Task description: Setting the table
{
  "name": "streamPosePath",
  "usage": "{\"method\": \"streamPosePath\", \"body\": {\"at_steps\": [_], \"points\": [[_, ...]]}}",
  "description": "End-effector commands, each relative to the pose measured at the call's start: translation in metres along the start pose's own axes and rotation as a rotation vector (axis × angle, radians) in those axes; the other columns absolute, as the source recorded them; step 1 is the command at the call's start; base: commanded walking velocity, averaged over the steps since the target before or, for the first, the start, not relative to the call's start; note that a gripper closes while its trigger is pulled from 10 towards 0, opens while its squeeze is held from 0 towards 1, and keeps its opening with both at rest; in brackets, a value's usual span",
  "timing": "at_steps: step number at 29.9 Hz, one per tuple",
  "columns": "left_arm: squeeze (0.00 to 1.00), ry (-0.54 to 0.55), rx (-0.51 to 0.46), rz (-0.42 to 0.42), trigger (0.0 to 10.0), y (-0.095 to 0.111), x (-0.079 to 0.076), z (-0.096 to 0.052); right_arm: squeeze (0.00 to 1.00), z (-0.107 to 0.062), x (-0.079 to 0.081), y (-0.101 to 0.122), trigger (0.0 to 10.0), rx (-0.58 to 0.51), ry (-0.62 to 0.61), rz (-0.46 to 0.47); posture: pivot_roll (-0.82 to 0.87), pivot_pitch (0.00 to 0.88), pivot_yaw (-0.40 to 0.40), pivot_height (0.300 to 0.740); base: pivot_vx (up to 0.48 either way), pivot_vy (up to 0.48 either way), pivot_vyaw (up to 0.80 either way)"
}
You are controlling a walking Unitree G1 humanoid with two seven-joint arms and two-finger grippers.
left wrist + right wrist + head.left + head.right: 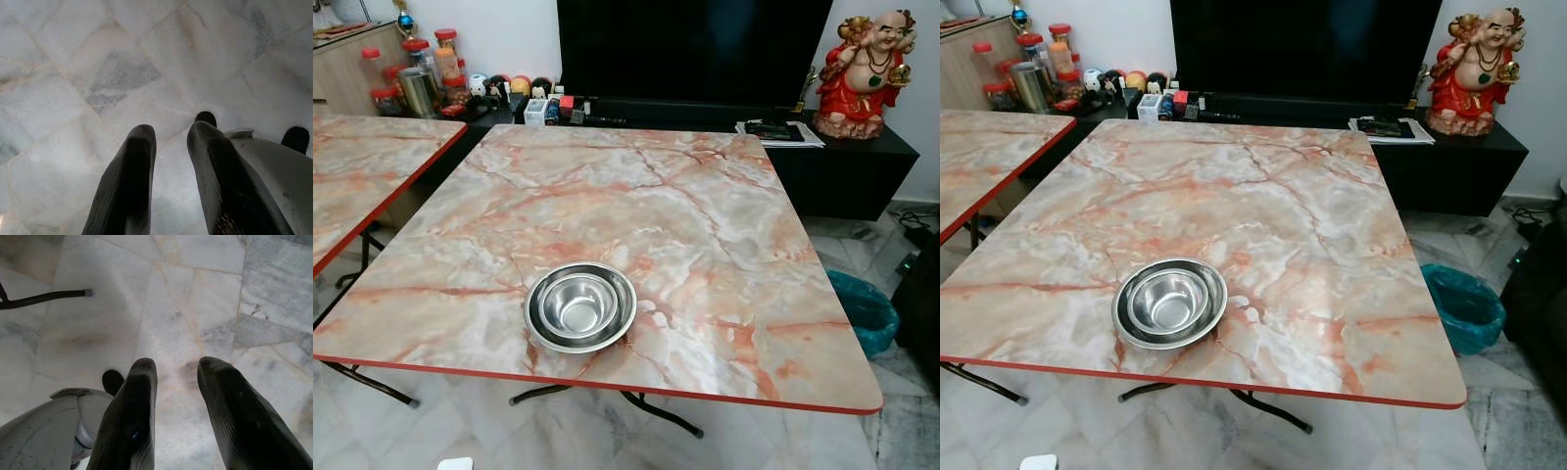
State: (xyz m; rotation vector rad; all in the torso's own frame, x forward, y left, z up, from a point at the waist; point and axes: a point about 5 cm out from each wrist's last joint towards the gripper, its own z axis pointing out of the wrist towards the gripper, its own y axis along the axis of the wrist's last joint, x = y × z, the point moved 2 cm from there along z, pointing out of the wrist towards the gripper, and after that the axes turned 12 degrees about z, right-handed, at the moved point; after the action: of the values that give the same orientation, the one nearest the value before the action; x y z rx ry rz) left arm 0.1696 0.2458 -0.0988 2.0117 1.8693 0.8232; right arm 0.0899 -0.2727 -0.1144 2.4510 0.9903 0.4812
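Looking down from the robot's head, a square folding table (705, 225) with a pink-and-cream marble-pattern top and a red edge stands straight ahead. Two stainless steel bowls (579, 305), a smaller one nested inside a larger one, sit upright on the table near its front edge, slightly left of centre. A second table (362, 176) with the same top stands just to the left, apart from the first. Behind both runs a low black cabinet (847, 166) holding a large dark television (690, 49), a red and gold laughing Buddha figurine (862, 73) at the right, and a cluster of red-lidded jars (416, 69) at the left. A teal bin (867, 311) sits on the floor beside the table's right side.

Both arms hang idle, pointing at the pale marble floor (122, 73). The left gripper (171, 134) holds nothing, its two black fingers slightly apart. The right gripper (177, 366) is likewise empty, fingers parted a little wider, with a black table foot (49, 296) on the floor nearby.
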Motion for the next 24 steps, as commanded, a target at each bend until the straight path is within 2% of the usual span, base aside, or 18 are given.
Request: {"method": "streamPosePath", "body": {"at_steps": [1,9,24], "points": [[0.00,-0.012,0.018,0.005,10.0,-0.0051,-0.0061,-0.0007,0.00,-0.0005,-0.0049,0.0046,10.0,-0.014,-0.011,-0.019,-0.03,0.047,-0.065,0.740,0.000,0.000,0.00],[0.00,-0.019,0.019,0.007,10.0,-0.0062,-0.0104,-0.0009,0.00,-0.0008,-0.0075,0.0065,10.0,-0.017,-0.016,-0.028,-0.02,0.044,-0.067,0.740,0.000,0.000,0.00],[0.00,-0.014,0.034,0.009,10.0,-0.0084,-0.0081,-0.0011,0.00,-0.0010,-0.0051,0.0020,10.0,-0.015,-0.018,0.020,-0.02,0.011,-0.049,0.740,0.000,0.000,0.00]]}}
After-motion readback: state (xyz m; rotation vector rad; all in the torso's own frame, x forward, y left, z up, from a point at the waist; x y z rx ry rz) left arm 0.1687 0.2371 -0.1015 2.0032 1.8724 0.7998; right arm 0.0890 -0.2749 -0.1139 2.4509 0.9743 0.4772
